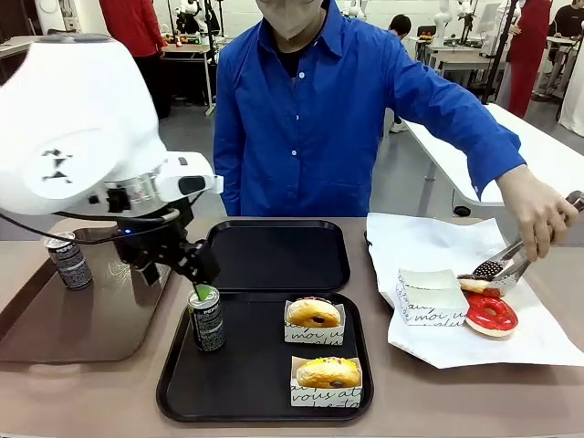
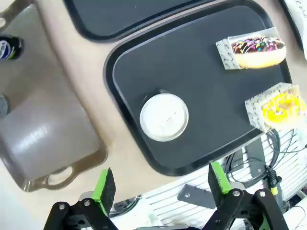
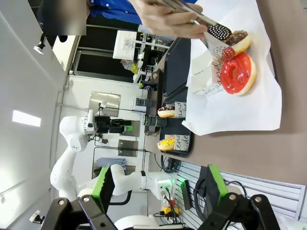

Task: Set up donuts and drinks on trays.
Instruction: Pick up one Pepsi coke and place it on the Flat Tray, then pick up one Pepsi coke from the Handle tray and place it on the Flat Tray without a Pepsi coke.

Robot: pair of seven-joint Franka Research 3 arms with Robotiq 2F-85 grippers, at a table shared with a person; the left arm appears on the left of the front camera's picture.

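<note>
The near tray (image 1: 246,374) carries an upright can (image 1: 207,319) at its left side and two sleeved donuts (image 1: 315,313) at its right; the left gripper (image 2: 161,181), jaws spread wide and empty, hangs off to the can's left, the left wrist view showing the can ahead of the pads (image 2: 104,184), the front view its closeness.

— What is sitting directly on the table (image 1: 91,392)?
— Two black trays are lying at its middle, the far black tray (image 1: 274,260) sitting just behind the near black tray (image 1: 260,360).
— And at the sides?
— A brown tray (image 1: 82,319) is resting at the robot's left, and another black tray, covered by a white paper sheet (image 1: 429,242), is lying at its right, just beside the black trays.
</note>
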